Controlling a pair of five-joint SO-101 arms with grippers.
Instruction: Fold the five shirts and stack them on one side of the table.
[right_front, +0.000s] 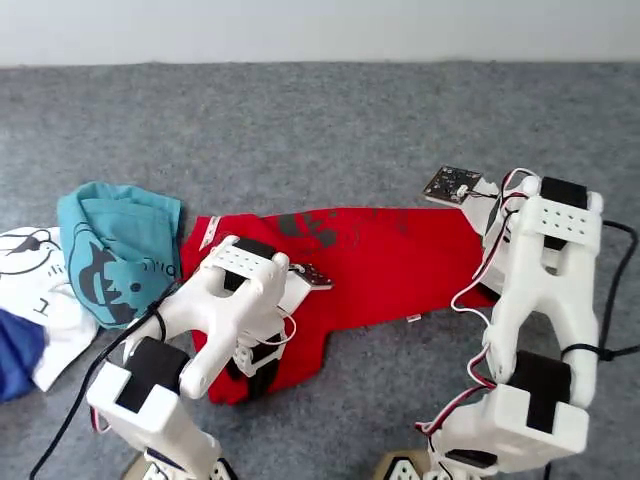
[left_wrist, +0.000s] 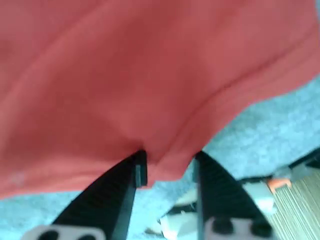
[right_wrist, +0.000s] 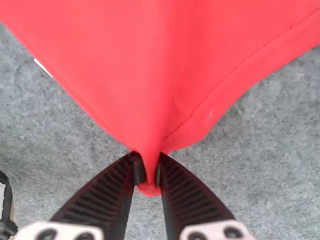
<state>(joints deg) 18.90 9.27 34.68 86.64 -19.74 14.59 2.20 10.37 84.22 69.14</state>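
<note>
Left end effector (left_wrist: 170, 159) low, jaws parted; right end effector (right_wrist: 148, 169) pinched closed.

Dark print (right_front: 310, 228) on the red shirt (right_front: 400, 270) is unreadable

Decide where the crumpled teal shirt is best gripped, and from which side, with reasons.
Grip the teal shirt at its edge nearest the red shirt, coming from above on that side. This edge lies on bare carpet, while the far side overlaps the white shirt, which might get dragged along.
</note>
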